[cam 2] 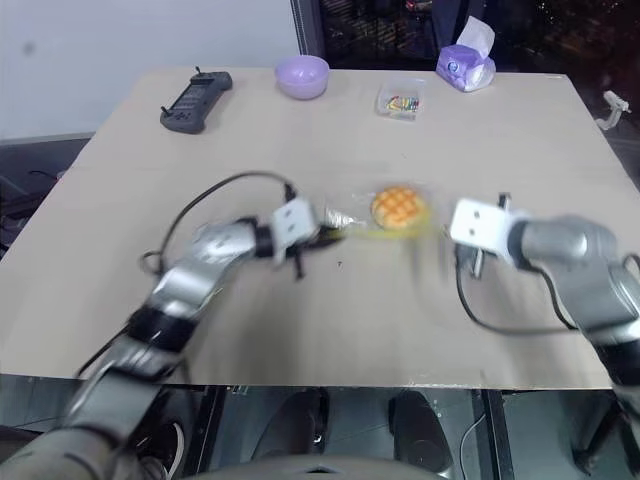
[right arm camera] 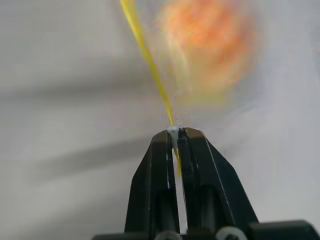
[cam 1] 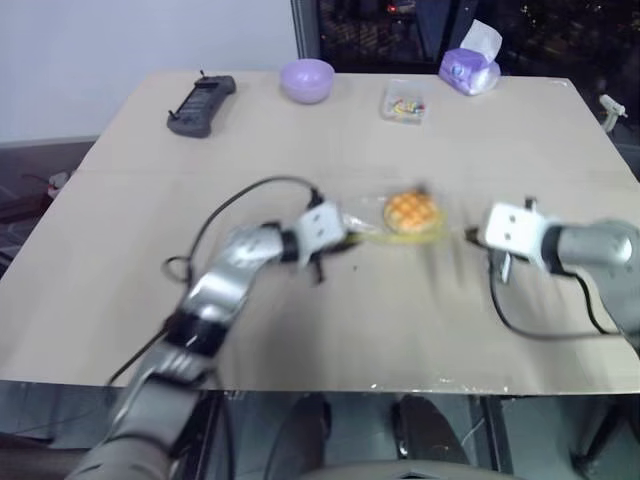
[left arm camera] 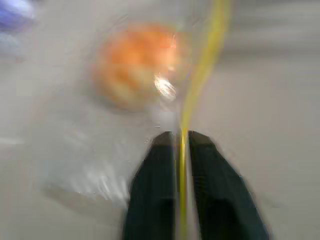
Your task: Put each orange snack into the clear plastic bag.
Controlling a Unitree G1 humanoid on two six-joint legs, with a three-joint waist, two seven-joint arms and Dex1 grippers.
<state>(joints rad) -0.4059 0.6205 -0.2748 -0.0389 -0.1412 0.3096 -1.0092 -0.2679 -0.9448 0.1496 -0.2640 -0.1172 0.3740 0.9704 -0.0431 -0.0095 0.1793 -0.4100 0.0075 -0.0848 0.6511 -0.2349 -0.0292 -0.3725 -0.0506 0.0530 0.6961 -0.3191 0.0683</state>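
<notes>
Left wrist view: left gripper (left arm camera: 181, 137) pinches clear plastic bag's (cam 1: 400, 232) yellow strip | right gripper (right arm camera: 175, 132) pinches other end | 1 orange snack (cam 1: 413, 211) inside bag on table (cam 1: 300, 140)

Both our arms are reaching inward over the tabletop.
Our left gripper (left arm camera: 181, 142) and right gripper (right arm camera: 175, 134) are each pinching a yellow strip (fingers nearly touching), wrists angling down, pointing toward each other.
</notes>
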